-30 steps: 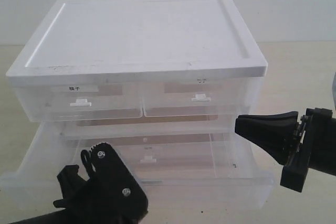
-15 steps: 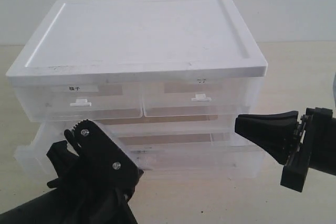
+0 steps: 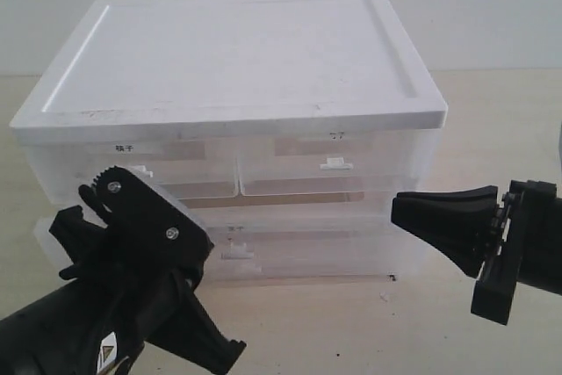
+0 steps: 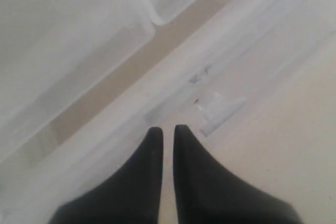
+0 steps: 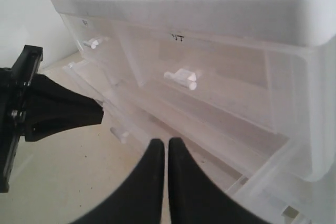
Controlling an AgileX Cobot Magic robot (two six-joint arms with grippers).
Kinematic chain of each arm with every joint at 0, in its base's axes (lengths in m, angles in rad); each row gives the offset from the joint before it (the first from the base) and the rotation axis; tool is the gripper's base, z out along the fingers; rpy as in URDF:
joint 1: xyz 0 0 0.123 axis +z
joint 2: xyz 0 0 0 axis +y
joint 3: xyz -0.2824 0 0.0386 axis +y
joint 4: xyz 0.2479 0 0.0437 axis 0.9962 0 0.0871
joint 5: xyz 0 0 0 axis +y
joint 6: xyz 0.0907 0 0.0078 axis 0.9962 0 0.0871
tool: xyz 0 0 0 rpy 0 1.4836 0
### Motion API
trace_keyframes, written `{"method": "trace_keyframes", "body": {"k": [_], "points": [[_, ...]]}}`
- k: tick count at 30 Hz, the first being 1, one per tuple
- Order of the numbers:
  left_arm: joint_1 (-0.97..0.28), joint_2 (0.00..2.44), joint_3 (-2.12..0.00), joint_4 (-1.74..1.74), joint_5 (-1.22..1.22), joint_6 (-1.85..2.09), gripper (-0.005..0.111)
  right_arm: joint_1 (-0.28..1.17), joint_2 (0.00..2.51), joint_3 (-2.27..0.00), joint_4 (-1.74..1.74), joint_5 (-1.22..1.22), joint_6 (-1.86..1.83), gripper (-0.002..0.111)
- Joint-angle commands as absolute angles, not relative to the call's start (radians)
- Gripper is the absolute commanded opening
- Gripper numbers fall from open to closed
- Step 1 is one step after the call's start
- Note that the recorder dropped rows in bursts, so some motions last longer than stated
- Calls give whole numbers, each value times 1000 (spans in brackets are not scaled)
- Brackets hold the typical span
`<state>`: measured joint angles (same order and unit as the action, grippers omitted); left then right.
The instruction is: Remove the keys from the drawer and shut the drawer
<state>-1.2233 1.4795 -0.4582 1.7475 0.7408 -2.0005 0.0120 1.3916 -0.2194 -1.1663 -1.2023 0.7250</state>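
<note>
While the left gripper [image 4: 167,129], tips pressed together on nothing, noses at the front of the bottom drawer [image 3: 316,248], that drawer looks nearly home, the right gripper [image 5: 161,142] hovers alongside, likewise pinched empty, and the keys are nowhere in view.

One clear plastic cabinet [image 3: 237,50] with a white top | two small drawers [image 3: 338,177] side by side under that top | one wide drawer [image 3: 316,248] at the cabinet's base | three white handles [image 3: 336,163], one per drawer | two labels [image 3: 123,147] on the cabinet's upper front | two black grippers before the cabinet: left gripper [image 4: 167,129], right gripper [image 5: 160,142]
</note>
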Motion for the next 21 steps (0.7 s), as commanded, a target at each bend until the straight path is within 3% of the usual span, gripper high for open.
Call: {"method": "trace_keyframes", "body": {"k": [1, 6, 11, 21], "points": [[-1219, 1480, -459, 1744, 806, -1997, 4, 9, 1393, -220, -1180, -1221, 724, 0], [-1253, 1474, -453, 1744, 700, -1997, 4, 9, 1393, -220, -1213, -1221, 684, 0], [-1341, 1474, -390, 1744, 765, -2031, 4, 9, 1365, -220, -1215, -1221, 677, 0], [-1131, 1563, -406, 1744, 766, -2042, 4, 9, 1348, -220, -1259, -1221, 681, 0]]}}
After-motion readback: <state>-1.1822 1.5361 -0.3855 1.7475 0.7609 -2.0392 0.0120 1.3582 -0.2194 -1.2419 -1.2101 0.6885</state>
